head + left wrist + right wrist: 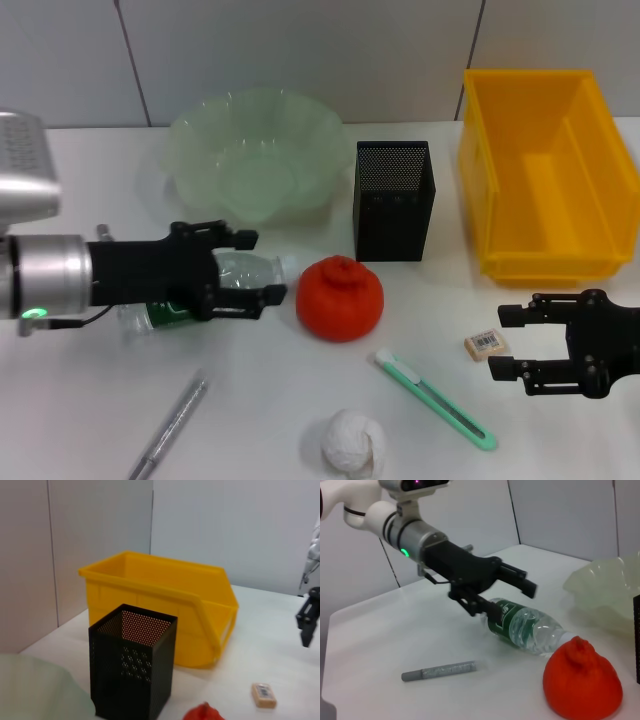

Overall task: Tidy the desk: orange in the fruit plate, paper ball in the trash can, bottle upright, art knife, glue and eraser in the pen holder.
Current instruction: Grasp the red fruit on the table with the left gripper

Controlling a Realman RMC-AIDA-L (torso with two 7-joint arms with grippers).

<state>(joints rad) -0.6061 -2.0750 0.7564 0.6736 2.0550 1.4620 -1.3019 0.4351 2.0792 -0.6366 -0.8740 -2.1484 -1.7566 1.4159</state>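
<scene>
The left claw [262,267] is spread wide above the bottle [235,282], not clamped on it. The bottle lies on its side on the table [80,400], its neck end pointing toward the orange [340,298] just beside it. A green label wraps the bottle; white marks show on it in the right wrist view, but the writing cannot be read.

The right claw [507,343] hangs low over the table near the right edge, fingers parted and holding nothing. The eraser [486,344] lies just beside its fingertips, a pale block with a small white printed sticker that looks like a barcode; no words can be made out.

Between the two claws, nearer the front, the green knife [436,398] lies at a slant, and the white paper ball [354,442] sits near the front edge. A grey stick [168,426] lies at the front left.

At the back, the pale green plate [190,150] holds nothing. The black mesh holder [394,200] stands upright beside it, and nothing shows inside it in the left wrist view. The yellow bin [480,170] on the right is bare inside.
</scene>
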